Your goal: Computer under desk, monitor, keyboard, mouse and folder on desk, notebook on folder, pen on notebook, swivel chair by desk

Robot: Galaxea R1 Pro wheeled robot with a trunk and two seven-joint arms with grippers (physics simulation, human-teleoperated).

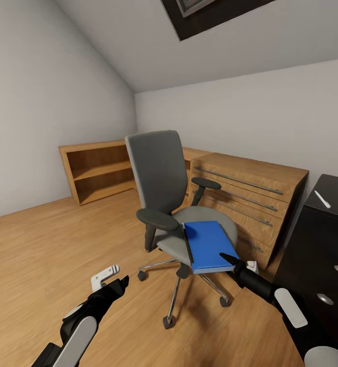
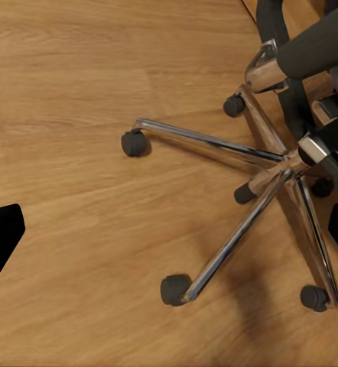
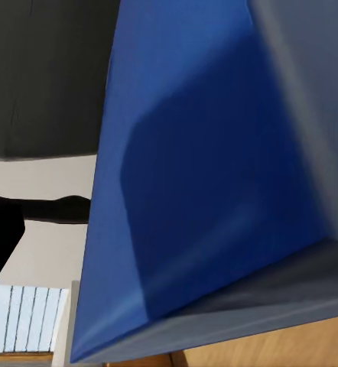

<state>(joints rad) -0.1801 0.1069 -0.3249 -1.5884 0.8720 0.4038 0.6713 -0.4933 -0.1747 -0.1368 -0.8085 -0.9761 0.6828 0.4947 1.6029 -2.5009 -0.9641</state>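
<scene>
At the right tool's point(image 1: 229, 259) tip, the blue folder point(image 1: 207, 245) lies on the swivel chair point(image 1: 161, 173) seat; its opening I cannot tell. Left tool point(image 1: 119, 282) hangs low over floor point(image 1: 46, 244), opening unclear.

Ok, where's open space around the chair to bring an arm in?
Bare floor lies open between the swivel chair and the shelf unit. It's crowded on the other side: drawer cabinet and black desk close in, right gripper at the folder.
</scene>
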